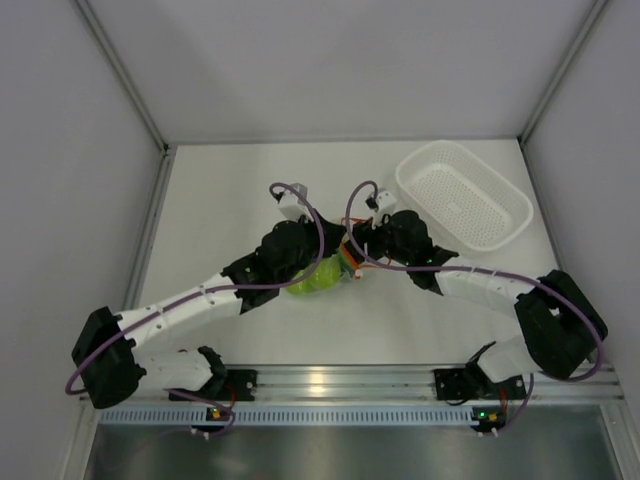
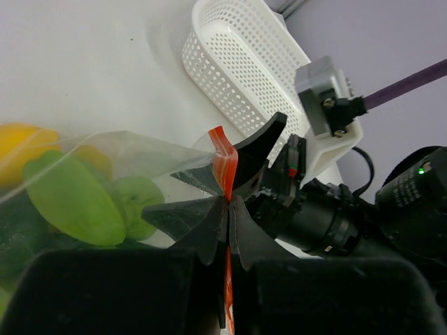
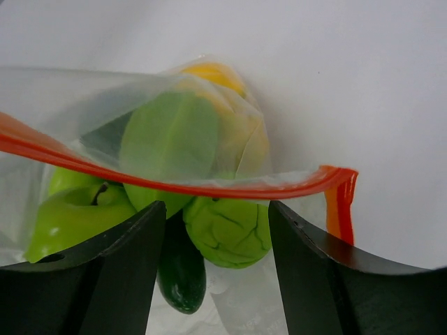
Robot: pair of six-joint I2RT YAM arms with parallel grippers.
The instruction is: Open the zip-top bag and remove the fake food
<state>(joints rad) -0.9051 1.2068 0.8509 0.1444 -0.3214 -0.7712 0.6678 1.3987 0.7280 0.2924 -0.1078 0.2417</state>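
White counter (image 1: pixel 230 200), smooth and matte, carries everything; both arms reach in and meet at ctr. Far right sits a white perforated oval basket (image 1: pixel 462 195), rigid plastic, well apart from the action.

The zip-top bag (image 3: pixel 70 98) lies at ctr btwn the two hands: thin clear crinkly film, soft, folds easily. Inside is the fake food (image 3: pixel 174 139), glossy hard plastic: a light-green apple (image 3: pixel 77 216) w/ stem dimple, a wrinkled light-green round piece (image 3: pixel 227 227), a dark-green cucumber (image 3: pixel 180 276), and a yellow piece (image 3: pixel 209 73) at the back. None is out of the film yet.

The orange-red zip strip (image 3: pixel 174 185) is parted, the mouth open. Its long axis runs crosswise over the gap of the right hand (image 3: pixel 216 206), whose fingers are spread wide and grip nothing; the food lies just beyond the strip. The left hand (image 2: pixel 228 209) is pressed together on the strip near its corner end, strip upright btwn the fingers; one lip or both, cannot tell.

Judgement: left hand is the anchor. Right hand is nearer the free run of strip & should pinch one lip only, then pull away from the left hand to widen the mouth. Thin film may slip.
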